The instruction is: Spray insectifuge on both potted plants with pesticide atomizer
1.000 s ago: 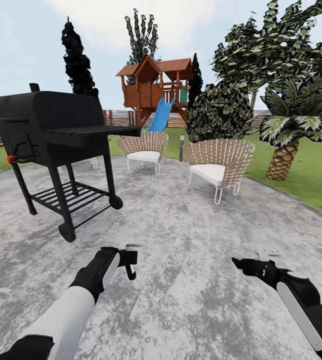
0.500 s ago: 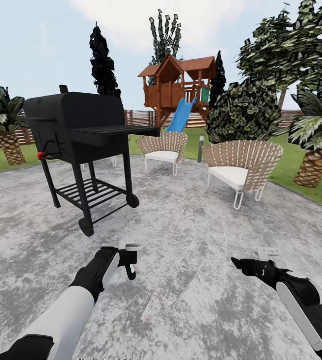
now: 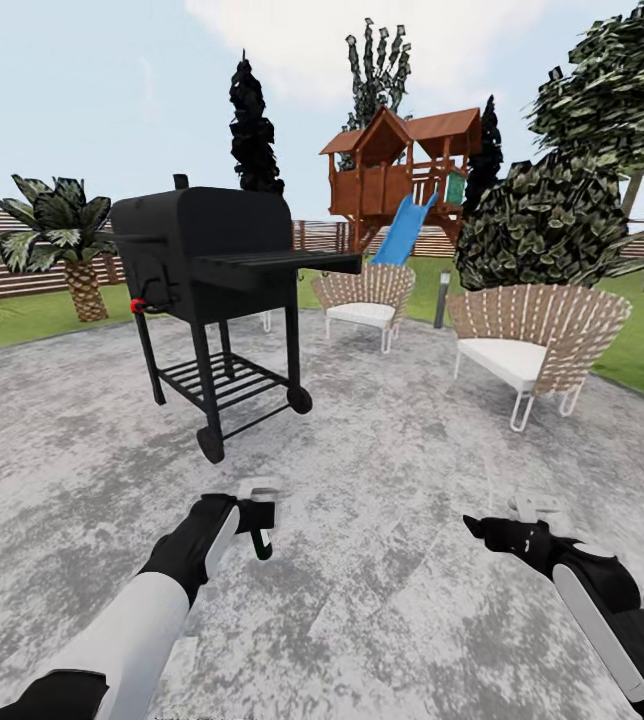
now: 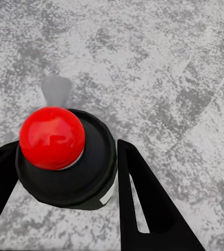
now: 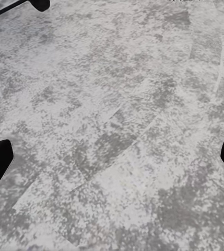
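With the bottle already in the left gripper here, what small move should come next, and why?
Probably keep turning the base to search. The left gripper is shut on the pesticide atomizer, but ahead stand a grill, chairs and a palm around the patio, no low rosette plants.

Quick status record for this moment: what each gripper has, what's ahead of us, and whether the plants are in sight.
left gripper: shut on the atomizer, red cap facing the wrist camera
right gripper: open, holding nothing, above the paving
ground: grey paved patio
ahead left: black grill
ahead right: two wicker chairs
background: playhouse with blue slide, fence, palm
potted plants: not identifiable here
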Tool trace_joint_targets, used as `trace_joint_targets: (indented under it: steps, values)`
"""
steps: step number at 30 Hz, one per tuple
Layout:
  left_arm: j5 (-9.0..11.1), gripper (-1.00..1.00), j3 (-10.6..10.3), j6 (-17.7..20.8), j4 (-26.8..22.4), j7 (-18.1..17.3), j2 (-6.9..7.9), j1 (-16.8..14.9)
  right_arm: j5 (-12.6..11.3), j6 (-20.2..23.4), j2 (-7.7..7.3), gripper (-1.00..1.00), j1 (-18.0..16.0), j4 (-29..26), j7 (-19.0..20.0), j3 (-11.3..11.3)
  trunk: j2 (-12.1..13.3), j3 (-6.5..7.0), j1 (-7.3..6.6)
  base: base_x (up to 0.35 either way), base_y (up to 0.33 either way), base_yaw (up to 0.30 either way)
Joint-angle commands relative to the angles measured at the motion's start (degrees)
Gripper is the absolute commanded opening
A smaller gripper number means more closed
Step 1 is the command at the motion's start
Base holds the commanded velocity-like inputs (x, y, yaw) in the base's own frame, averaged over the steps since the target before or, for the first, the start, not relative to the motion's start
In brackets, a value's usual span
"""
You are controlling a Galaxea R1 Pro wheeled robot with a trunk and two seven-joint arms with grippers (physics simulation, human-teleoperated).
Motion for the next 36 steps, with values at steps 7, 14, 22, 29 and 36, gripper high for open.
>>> trace_joint_targets:
  steps: [7,14,22,29,36]
  values:
    - [0.21,-1.0,-0.07,0.29,-0.03,0.01,0.0,-0.04,-0.57,0.14,-0.06,1.0,-0.02,-0.04,-0.51,0.13,-0.03,-0.06,-0.01,0.07,-0.282,0.234]
    - [0.21,-1.0,-0.07,0.29,-0.03,0.01,0.0,-0.04,-0.54,0.14,-0.06,1.0,-0.02,0.91,-0.5,0.17,-0.03,-0.06,-0.01,0.077,-0.28,0.03]
    - [0.21,-1.0,-0.07,0.29,-0.05,0.01,0.0,-0.04,-0.56,0.14,-0.06,1.0,-0.02,0.98,-0.44,0.2,-0.03,-0.06,-0.01,0.078,-0.233,0.001]
    - [0.21,-1.0,-0.07,0.29,-0.05,0.01,0.0,-0.04,-0.57,0.14,-0.23,1.0,-0.02,1.06,-0.42,0.02,-0.03,-0.06,-0.01,0.078,-0.127,0.022]
    - [0.23,-1.0,-0.07,0.29,-0.03,0.01,0.0,-0.04,-0.57,0.14,-0.24,1.0,-0.02,1.07,-0.46,0.01,-0.03,-0.06,-0.01,0.082,-0.097,0.257]
